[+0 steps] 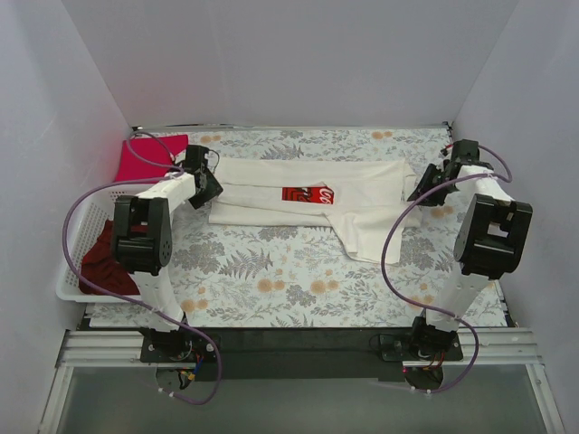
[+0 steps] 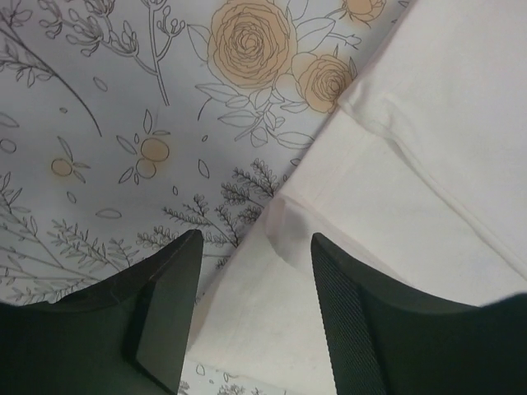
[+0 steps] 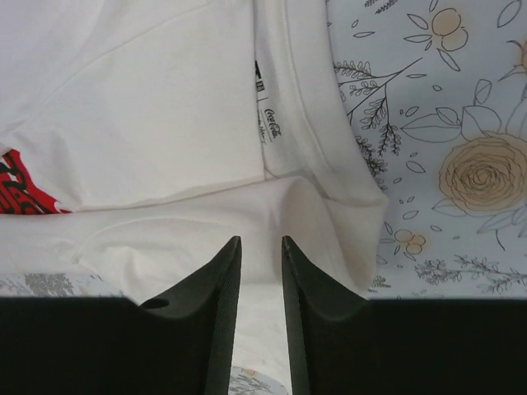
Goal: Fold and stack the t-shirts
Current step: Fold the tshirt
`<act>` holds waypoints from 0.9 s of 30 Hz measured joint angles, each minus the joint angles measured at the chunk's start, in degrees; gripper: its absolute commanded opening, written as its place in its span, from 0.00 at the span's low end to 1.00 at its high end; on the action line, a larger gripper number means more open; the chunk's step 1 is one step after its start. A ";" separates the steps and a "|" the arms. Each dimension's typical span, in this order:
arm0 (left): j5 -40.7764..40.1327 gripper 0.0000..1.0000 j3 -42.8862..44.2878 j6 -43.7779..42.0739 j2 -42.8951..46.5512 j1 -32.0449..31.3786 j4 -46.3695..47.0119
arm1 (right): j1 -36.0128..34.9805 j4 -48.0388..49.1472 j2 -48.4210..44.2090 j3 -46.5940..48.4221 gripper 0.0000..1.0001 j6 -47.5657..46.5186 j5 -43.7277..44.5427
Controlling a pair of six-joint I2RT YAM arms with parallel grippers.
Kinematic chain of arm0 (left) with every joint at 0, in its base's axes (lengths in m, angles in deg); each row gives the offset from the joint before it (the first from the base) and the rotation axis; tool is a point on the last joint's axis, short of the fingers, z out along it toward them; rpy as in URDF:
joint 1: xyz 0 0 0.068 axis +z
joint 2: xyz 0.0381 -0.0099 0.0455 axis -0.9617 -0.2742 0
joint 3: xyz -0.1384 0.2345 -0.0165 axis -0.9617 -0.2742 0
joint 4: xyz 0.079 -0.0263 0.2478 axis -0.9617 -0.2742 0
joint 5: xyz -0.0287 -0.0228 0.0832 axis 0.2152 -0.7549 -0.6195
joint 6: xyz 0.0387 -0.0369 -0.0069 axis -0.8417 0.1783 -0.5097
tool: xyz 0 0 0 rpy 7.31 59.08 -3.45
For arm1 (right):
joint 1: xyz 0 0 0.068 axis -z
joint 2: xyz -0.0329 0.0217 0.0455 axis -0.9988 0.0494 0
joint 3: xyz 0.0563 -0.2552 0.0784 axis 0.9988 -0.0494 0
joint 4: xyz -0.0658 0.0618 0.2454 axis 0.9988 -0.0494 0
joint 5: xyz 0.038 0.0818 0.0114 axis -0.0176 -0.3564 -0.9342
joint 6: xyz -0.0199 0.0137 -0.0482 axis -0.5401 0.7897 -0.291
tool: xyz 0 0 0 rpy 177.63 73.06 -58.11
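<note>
The cream-white t-shirt (image 1: 298,212) lies folded into a long band across the back of the table, its red print (image 1: 306,194) facing up. My left gripper (image 1: 213,188) is at the band's left end. In the left wrist view it (image 2: 257,239) stands open over a corner of the white cloth (image 2: 428,164), gripping nothing. My right gripper (image 1: 421,192) is at the right end, by the collar. There it (image 3: 261,240) is open by a narrow gap, with the shirt (image 3: 165,123) lying loose under the tips. A crimson-pink shirt (image 1: 145,158) lies at the back left. A dark maroon shirt (image 1: 104,262) sits in the basket.
A white lattice basket (image 1: 80,221) stands along the left edge of the floral table cloth (image 1: 298,280). White walls close in the left, back and right. One flap of the cream shirt (image 1: 371,240) hangs toward the front right.
</note>
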 measured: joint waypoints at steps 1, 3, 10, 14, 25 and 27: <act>-0.55 0.57 -0.52 -0.13 0.83 -0.24 0.13 | -0.26 0.02 -1.53 -0.33 0.36 -0.02 0.39; -1.36 0.64 -1.86 -0.17 3.34 -0.92 0.00 | -0.81 -0.04 -5.29 -1.29 0.37 -0.20 1.44; -3.32 0.69 -8.92 -0.52 17.38 -3.23 -0.11 | -9.01 0.09 -20.02 -10.01 0.42 -1.73 7.58; -4.37 0.69 -14.56 -1.31 24.98 -4.44 -0.48 | -16.50 -0.37 -23.10 -16.33 0.43 -1.79 11.58; -5.29 0.69 -30.32 -3.30 38.23 -9.44 1.53 | -23.65 -1.77 -25.09 -28.37 0.48 -0.33 22.08; -5.38 0.69 -31.32 -3.52 38.10 -9.51 2.10 | -23.65 -1.60 -25.20 -28.81 0.49 0.22 23.58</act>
